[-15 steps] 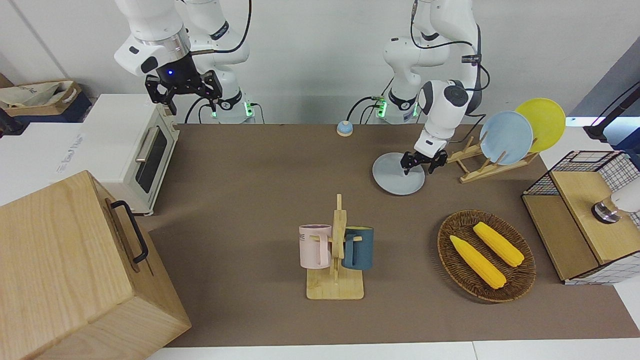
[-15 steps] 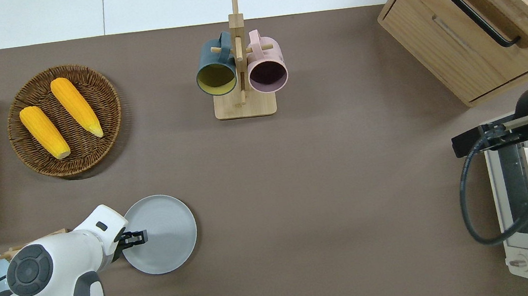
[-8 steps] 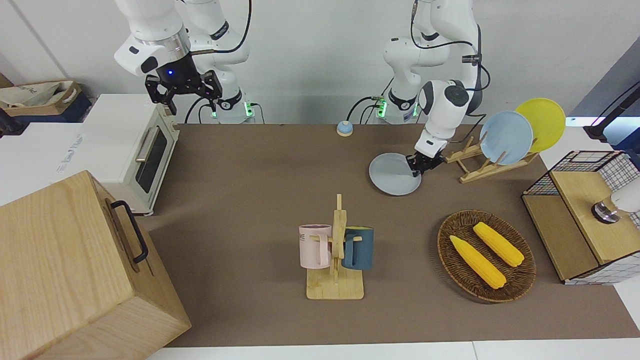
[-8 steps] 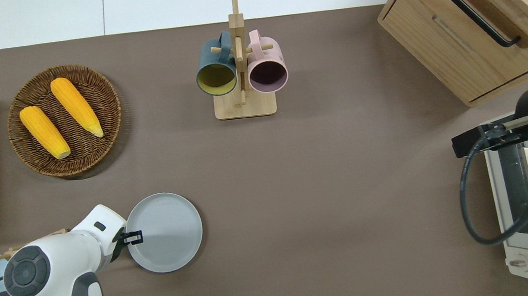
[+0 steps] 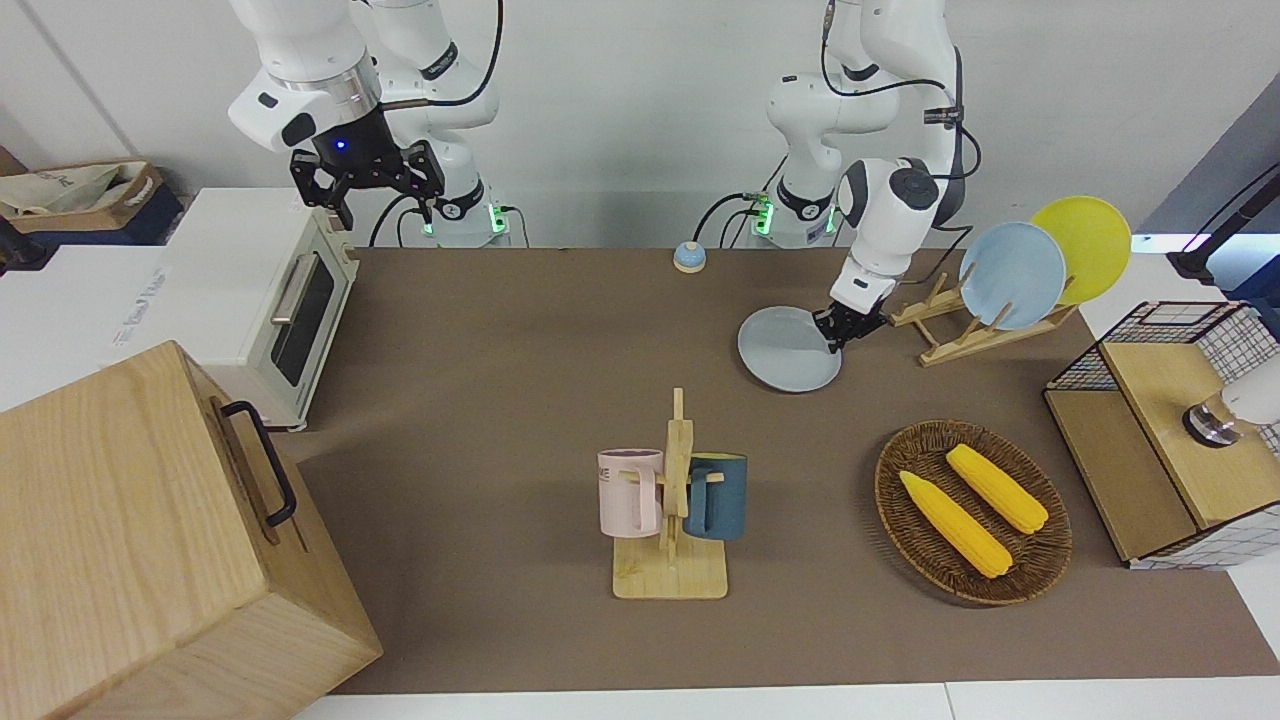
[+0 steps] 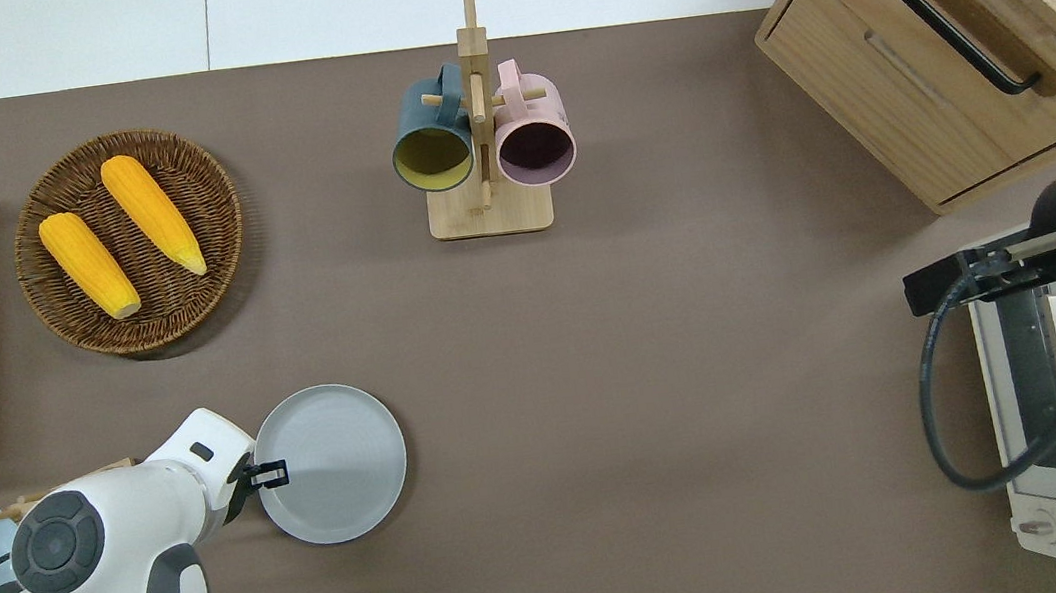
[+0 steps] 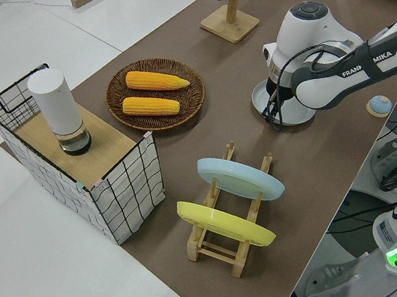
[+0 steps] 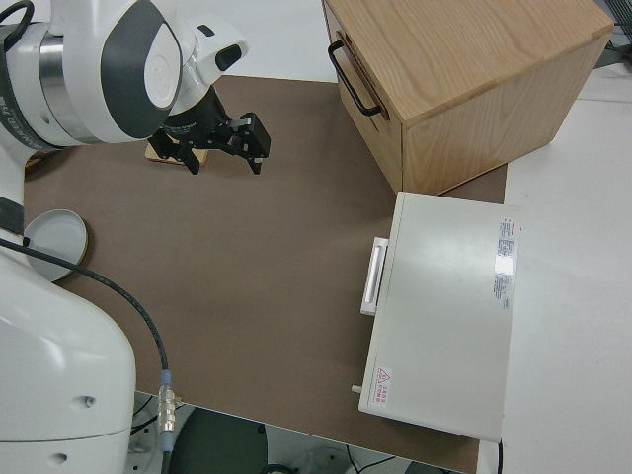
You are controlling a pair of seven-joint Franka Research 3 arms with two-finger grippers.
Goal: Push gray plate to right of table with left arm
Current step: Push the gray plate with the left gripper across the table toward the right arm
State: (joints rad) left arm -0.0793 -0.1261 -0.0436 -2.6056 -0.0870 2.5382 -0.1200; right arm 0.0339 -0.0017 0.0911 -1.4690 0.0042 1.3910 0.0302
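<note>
Overhead view, round pale gray plate [image 6: 332, 464] flat on table [image 6: 654, 341], left hand [image 6: 270, 475] seemingly together at rim.

Left arm bent down low, wrist angled toward table, left gripper [image 5: 845, 333] [image 6: 270, 474] [image 7: 276, 112] at the gray plate's [image 6: 332, 462] rim on the side toward the left arm's end; fingers close together, tips at the rim edge, contact looks likely. Right arm parked, right gripper [image 5: 368, 190] [image 8: 221, 150] pointing down, fingers spread apart.
</note>
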